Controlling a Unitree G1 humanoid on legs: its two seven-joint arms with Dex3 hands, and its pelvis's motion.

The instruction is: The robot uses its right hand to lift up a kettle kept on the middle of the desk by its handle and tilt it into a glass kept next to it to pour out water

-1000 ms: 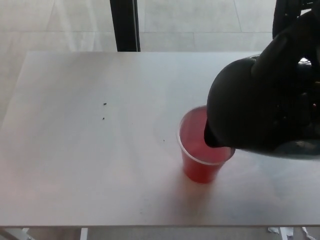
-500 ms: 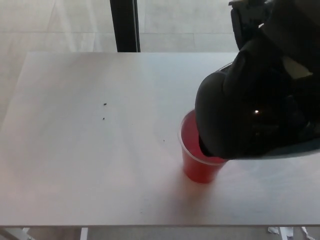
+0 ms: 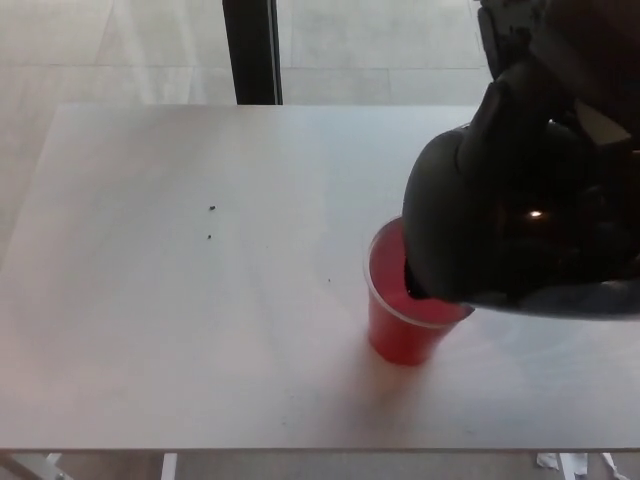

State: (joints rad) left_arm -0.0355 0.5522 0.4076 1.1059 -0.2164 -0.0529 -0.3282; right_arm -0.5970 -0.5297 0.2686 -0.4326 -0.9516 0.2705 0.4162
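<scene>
Kettle shifted slightly right, over red cup

Bulky matte-black robot hand

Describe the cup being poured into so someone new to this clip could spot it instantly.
On the white desk, look right of centre toward the near edge. There a red cup stands upright, its rim partly hidden under the tilted black kettle. It is the only coloured thing on the desk.

Red cup, blk kettle, white desk
</scene>
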